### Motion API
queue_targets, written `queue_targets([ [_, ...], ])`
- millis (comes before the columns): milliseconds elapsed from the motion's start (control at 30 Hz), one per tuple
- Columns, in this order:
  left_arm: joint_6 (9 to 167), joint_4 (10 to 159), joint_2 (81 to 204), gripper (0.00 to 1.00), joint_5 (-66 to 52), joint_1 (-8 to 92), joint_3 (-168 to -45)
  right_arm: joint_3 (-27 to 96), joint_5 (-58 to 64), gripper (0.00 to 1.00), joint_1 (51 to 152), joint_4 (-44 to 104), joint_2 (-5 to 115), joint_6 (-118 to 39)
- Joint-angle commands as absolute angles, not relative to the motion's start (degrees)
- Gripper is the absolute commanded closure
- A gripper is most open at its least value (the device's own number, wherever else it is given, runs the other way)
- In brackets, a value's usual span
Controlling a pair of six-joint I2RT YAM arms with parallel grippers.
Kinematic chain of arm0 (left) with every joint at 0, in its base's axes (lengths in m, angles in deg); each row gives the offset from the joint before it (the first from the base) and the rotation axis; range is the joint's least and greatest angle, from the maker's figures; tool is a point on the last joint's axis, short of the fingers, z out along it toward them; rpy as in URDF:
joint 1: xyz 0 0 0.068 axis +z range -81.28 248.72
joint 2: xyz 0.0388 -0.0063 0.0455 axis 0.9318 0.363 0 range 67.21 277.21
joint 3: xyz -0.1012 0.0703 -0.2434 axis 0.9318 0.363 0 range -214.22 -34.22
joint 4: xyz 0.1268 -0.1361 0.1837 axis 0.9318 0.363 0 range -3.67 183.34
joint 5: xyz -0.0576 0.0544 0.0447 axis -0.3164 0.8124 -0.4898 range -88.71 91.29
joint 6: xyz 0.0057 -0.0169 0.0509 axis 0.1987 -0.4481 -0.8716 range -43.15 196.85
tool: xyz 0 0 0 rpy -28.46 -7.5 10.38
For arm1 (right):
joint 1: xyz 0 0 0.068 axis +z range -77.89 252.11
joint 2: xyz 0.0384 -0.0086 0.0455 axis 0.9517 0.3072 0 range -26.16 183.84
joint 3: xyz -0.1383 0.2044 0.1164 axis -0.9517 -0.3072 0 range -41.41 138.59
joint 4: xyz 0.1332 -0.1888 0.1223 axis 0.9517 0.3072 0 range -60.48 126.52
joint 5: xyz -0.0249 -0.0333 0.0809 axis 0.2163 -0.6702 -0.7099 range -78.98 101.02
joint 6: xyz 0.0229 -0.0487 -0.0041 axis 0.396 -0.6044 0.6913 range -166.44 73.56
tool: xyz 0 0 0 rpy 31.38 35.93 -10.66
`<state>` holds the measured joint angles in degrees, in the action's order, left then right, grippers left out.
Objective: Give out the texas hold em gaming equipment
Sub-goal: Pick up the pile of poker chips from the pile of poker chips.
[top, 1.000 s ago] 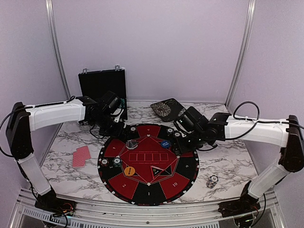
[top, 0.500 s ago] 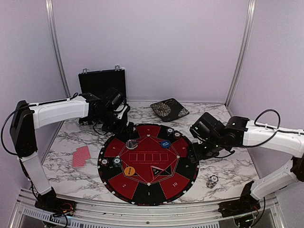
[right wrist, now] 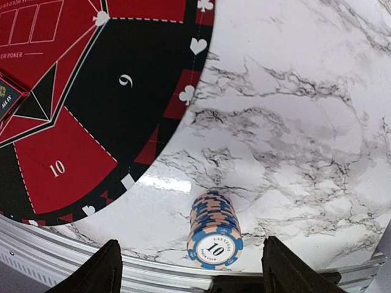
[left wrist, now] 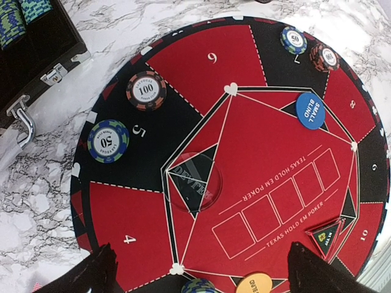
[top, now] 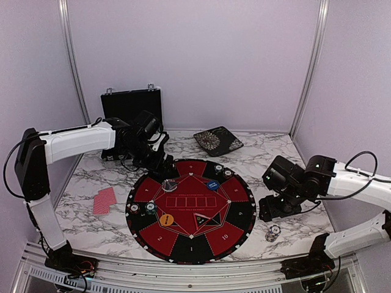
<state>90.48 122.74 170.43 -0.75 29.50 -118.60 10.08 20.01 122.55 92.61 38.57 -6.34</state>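
The round red-and-black mat (top: 190, 244) holds several single poker chips near its rim, such as a 100 chip (left wrist: 146, 90) and a 50 chip (left wrist: 108, 140). On it also lie a clear dealer disc (left wrist: 194, 181), a blue small-blind disc (left wrist: 310, 110) and an orange disc (top: 166, 219). Red-backed cards (top: 104, 200) lie left of the mat. A stack of blue-and-peach 10 chips (right wrist: 213, 229) stands on the marble at front right. My left gripper (left wrist: 201, 271) hovers open over the mat's back left. My right gripper (right wrist: 197, 278) is open above the stack, a finger on each side.
The black hinged case (top: 131, 107) stands open at back left, with its latch and chip rows at the left wrist view's corner (left wrist: 30, 49). A dark patterned tray (top: 217, 141) lies at the back. The aluminium rail (right wrist: 61, 256) runs along the table's front edge, close in front of the stack.
My right arm has swung back from the mat's right rim to the front right, over the chip stack. The left arm has shifted only slightly.
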Motion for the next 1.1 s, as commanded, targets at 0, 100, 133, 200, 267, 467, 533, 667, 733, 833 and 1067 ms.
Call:
queue_targets([
  [0, 89.59, 123.41, 169.73, 0.01, -1.61, 30.51, -119.34, 8.79, 18.53, 0.24, 122.24, 95.07, 36.86, -4.08],
  [100, 89.56, 123.03, 169.44, 0.01, -1.91, 30.87, -118.75, 8.02, 18.16, 0.24, 122.27, 95.11, 37.12, -3.83],
  [133, 89.58, 122.95, 169.35, 0.01, -2.0, 30.97, -118.53, 7.67, 18.22, 0.25, 122.29, 95.03, 37.24, -3.76],
  [200, 89.69, 122.62, 169.13, 0.01, -2.15, 31.08, -118.06, 6.99, 17.96, 0.27, 122.24, 95.02, 37.42, -3.43],
  [267, 89.66, 122.34, 168.99, 0.01, -2.23, 31.18, -117.61, 6.09, 17.74, 0.3, 122.3, 94.93, 37.19, -2.98],
  [467, 89.78, 121.95, 168.92, 0.01, -2.7, 31.36, -117.03, 2.81, 17.4, 0.32, 122.3, 94.0, 36.17, -1.61],
  [533, 89.9, 121.91, 169.02, 0.01, -2.83, 31.36, -117.01, 1.96, 17.14, 0.32, 122.29, 92.97, 36.14, -1.25],
  [667, 89.9, 121.83, 168.82, 0.01, -3.01, 31.36, -116.76, 1.07, 17.14, 0.33, 122.27, 90.99, 36.61, -1.03],
  [733, 89.95, 121.84, 168.74, 0.01, -2.98, 31.45, -116.6, 0.7, 17.25, 0.33, 122.24, 90.35, 37.12, -1.07],
  [833, 89.88, 121.74, 168.56, 0.01, -2.76, 31.45, -116.33, 0.11, 17.31, 0.36, 122.29, 89.31, 38.09, -1.14],
  [1067, 90.07, 121.58, 168.4, 0.01, -2.8, 31.45, -115.89, -0.31, 18.13, 0.42, 122.27, 88.64, 38.44, -0.76],
])
